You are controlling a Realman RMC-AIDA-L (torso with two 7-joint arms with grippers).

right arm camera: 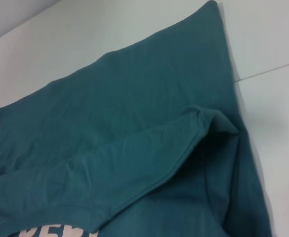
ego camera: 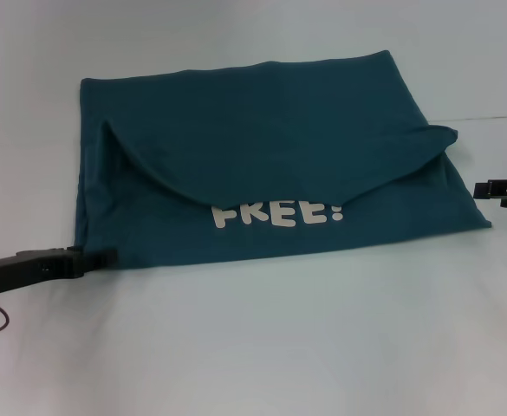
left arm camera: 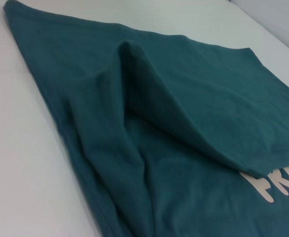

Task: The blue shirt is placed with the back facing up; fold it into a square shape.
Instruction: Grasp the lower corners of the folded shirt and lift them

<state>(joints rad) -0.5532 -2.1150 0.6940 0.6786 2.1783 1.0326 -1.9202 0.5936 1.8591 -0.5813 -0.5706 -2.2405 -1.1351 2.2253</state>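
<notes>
Black against the white table [ego camera: 253,347], the left gripper [ego camera: 106,256] sits at the near-left corner of the blue shirt [ego camera: 262,147]; I cannot tell whether it grips the fabric. The shirt lies mid-table, a curved flap folded over white lettering [ego camera: 277,213]. The right gripper [ego camera: 485,187] waits near its right edge, its opening unclear, and an uneven pull could skew that loose flap.

Shirt [ego camera: 270,165] mid-table [ego camera: 253,347], L tool [ego camera: 106,256] & R tool [ego camera: 483,187] flanking
</notes>
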